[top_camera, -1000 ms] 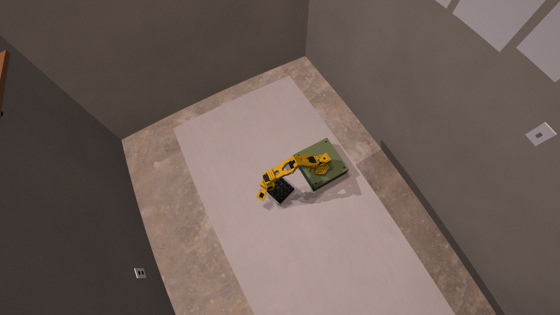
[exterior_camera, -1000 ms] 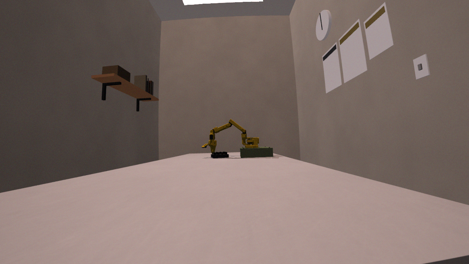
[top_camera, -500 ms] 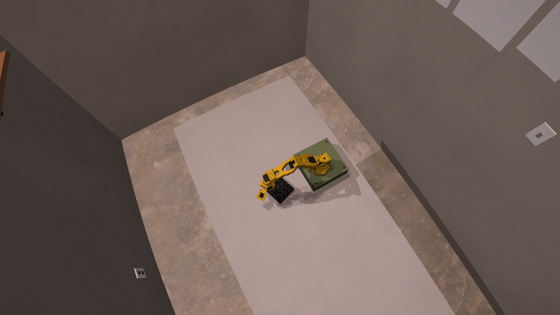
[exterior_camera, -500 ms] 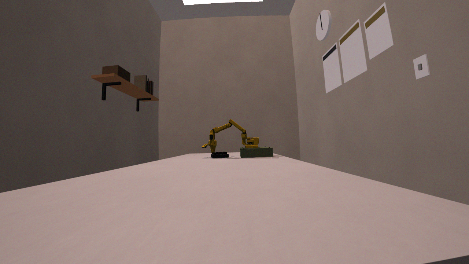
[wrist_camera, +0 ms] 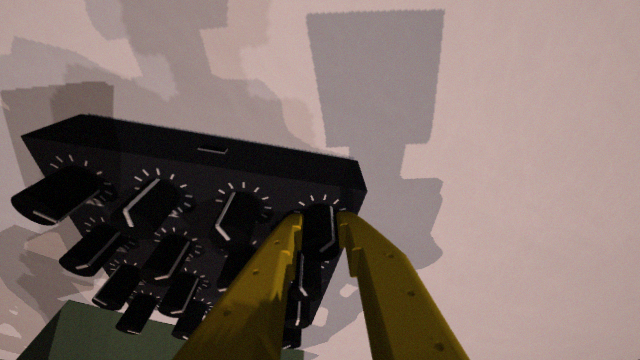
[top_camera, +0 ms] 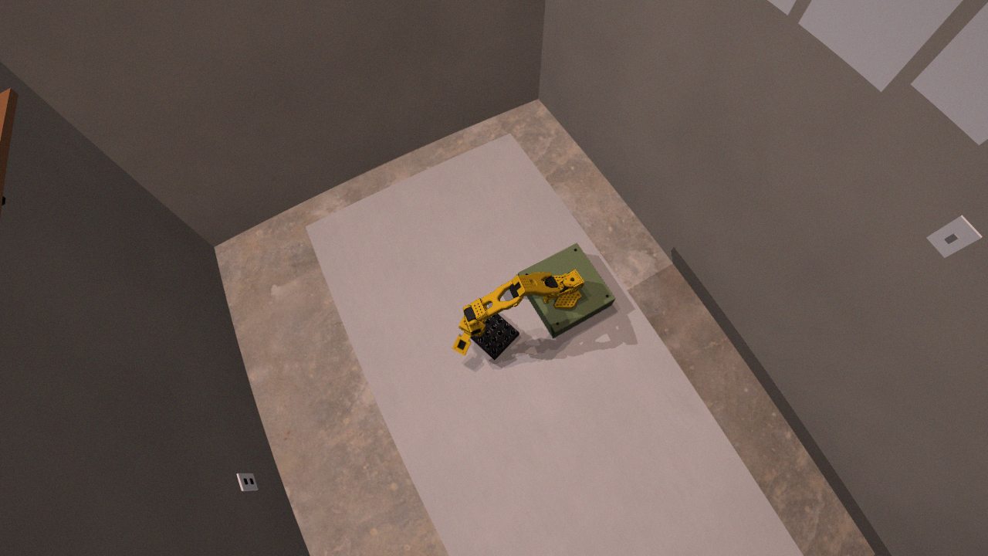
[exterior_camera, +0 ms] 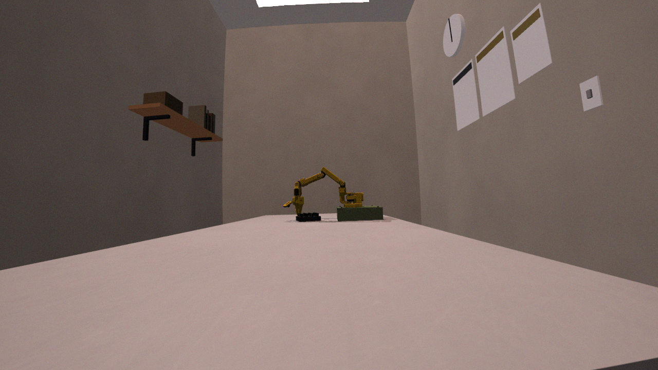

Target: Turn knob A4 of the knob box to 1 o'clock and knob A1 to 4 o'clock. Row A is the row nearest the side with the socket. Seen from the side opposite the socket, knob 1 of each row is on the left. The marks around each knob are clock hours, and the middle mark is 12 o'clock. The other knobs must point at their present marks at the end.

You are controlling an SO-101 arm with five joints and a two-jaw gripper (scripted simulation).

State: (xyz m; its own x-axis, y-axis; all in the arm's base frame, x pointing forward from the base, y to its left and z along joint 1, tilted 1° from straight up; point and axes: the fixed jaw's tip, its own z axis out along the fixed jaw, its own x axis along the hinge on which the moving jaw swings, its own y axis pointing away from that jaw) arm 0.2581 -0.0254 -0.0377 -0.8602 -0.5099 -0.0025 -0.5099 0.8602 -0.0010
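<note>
Knob details (top_camera: 502,334) (exterior_camera: 314,215) are too small to be read from above; in the wrist view, some knobs are hidden by the fingers.

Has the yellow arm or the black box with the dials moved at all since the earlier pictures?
Nothing visibly changed: the yellow arm, the knob box and the green block stayed put. The jaws are shut on knob A4 now, but with no earlier close-up, I can't tell whether it turned or when they took hold.
</note>
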